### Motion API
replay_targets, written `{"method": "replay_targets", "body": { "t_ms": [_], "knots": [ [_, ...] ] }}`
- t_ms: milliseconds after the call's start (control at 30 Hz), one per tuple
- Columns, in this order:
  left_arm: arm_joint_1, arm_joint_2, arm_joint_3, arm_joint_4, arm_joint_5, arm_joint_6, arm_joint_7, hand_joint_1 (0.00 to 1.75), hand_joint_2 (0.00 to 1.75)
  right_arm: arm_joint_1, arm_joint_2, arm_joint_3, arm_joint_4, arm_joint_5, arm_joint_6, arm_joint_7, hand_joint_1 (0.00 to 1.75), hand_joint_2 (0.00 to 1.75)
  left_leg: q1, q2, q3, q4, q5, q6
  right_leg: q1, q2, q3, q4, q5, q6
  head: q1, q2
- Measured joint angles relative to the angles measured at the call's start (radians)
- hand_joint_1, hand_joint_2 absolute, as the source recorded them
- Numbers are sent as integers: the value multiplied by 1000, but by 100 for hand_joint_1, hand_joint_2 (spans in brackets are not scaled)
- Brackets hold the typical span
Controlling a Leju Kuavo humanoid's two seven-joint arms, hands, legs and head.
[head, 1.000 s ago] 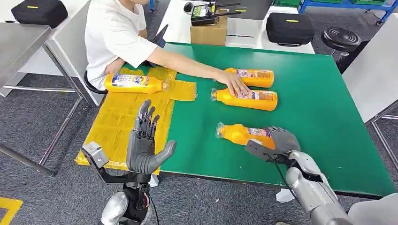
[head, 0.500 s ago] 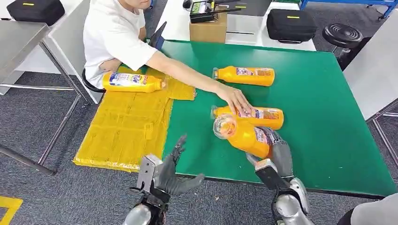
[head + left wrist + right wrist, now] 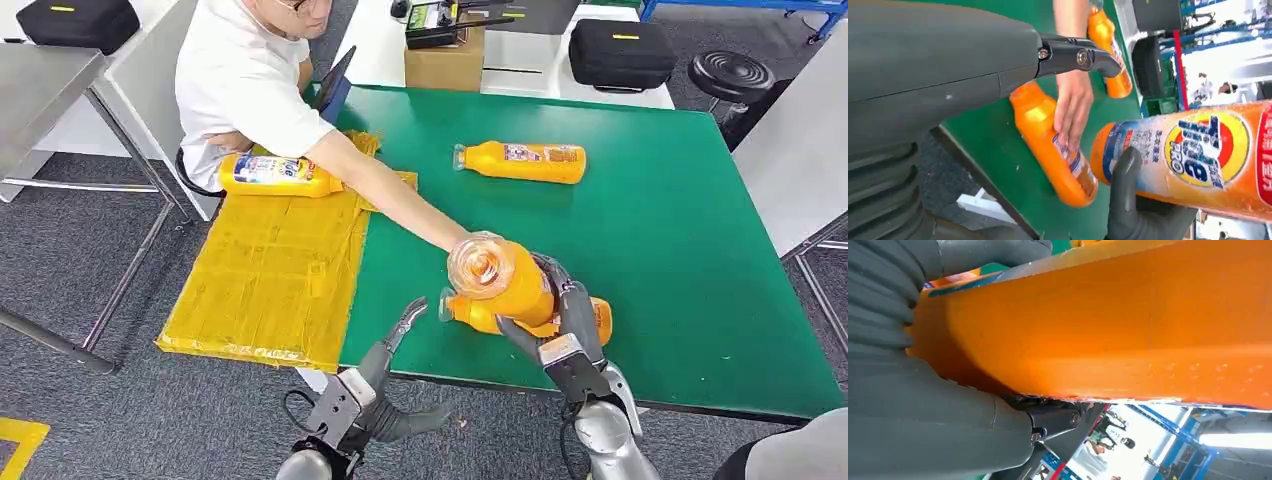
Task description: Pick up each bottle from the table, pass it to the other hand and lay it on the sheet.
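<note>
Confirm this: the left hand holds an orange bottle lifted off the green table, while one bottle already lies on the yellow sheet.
Wrong hand. In the head view the right hand holds the lifted orange bottle; the left hand is open, holding nothing, just in front of the green table edge. The rest stands: one bottle on the sheet lies on the yellow sheet.

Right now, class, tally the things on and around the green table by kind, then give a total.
Orange bottles: 4 (held in right hand, under it, far, on sheet)
Yellow sheets: 1
Black cases: 2
Cardboard boxes: 1
Total: 8
</note>
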Motion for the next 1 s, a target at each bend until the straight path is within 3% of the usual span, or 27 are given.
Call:
{"method": "replay_targets", "body": {
  "t_ms": [300, 633, 867, 1000],
  "knots": [
    [-3, -19, 23, -70, 212, 36, -15, 0, 175, 1, 16, 127, 38, 22, 65, -8, 175, 175, 0, -1, 0, 0, 0, 0, 0, 0, -1, 0, 0, 0, -1, 0],
    [-7, -19, 7, -102, 425, -63, 117, 0, 175, 11, 43, 198, 68, 5, -71, 3, 175, 175, 0, 0, -1, 0, 0, 0, 0, 0, -1, 0, 0, 0, 0, 0],
    [-6, -4, -31, -125, 452, -159, 95, 0, 175, 6, 51, 197, 79, -34, -97, 32, 175, 175, 0, 0, -1, 0, 0, 0, 0, 0, -1, 0, 0, 0, 0, 0],
    [-5, 5, -41, -133, 416, -135, 83, 0, 175, 1, 51, 194, 87, -32, -116, 55, 175, 175, 0, 0, -1, 0, 0, 0, 0, 0, -1, 0, 0, 0, 0, 0]
  ]
}}
